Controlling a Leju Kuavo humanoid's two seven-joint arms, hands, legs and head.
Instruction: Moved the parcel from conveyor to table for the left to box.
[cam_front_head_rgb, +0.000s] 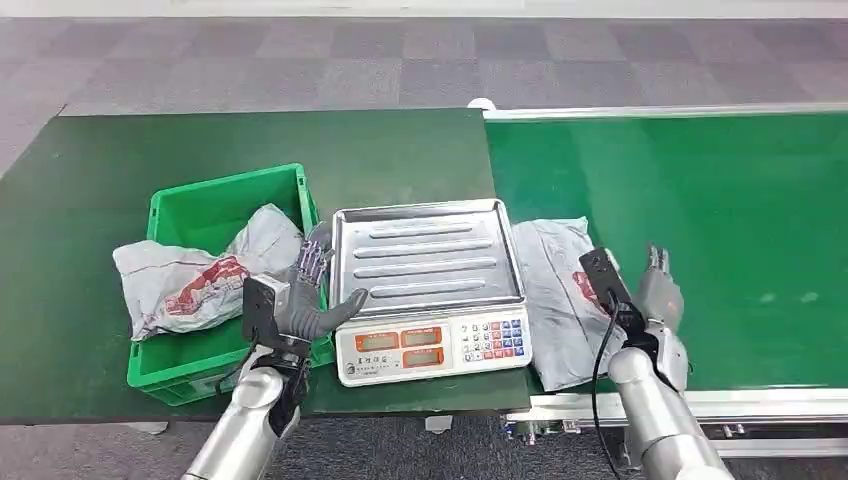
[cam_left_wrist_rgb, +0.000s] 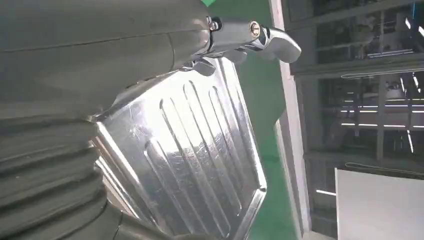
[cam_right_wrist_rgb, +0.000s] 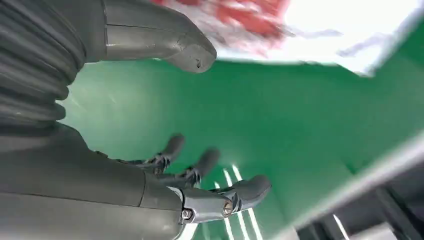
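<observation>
A grey plastic parcel (cam_front_head_rgb: 562, 292) with red print lies on the green conveyor (cam_front_head_rgb: 700, 210), just right of the scale; it also shows in the right wrist view (cam_right_wrist_rgb: 280, 22). My right hand (cam_front_head_rgb: 659, 296) hovers open just right of that parcel, fingers apart and empty (cam_right_wrist_rgb: 200, 170). Another grey parcel (cam_front_head_rgb: 205, 275) rests in the green box (cam_front_head_rgb: 165, 365) on the dark table. My left hand (cam_front_head_rgb: 305, 295) sits open between the box and the scale, its thumb by the steel pan (cam_left_wrist_rgb: 195, 150).
An electronic scale (cam_front_head_rgb: 430, 345) with a steel pan (cam_front_head_rgb: 425, 250) stands at the table's right end, between box and conveyor. The dark green table (cam_front_head_rgb: 250, 140) extends behind. The conveyor's metal frame (cam_front_head_rgb: 760, 405) runs along the near edge.
</observation>
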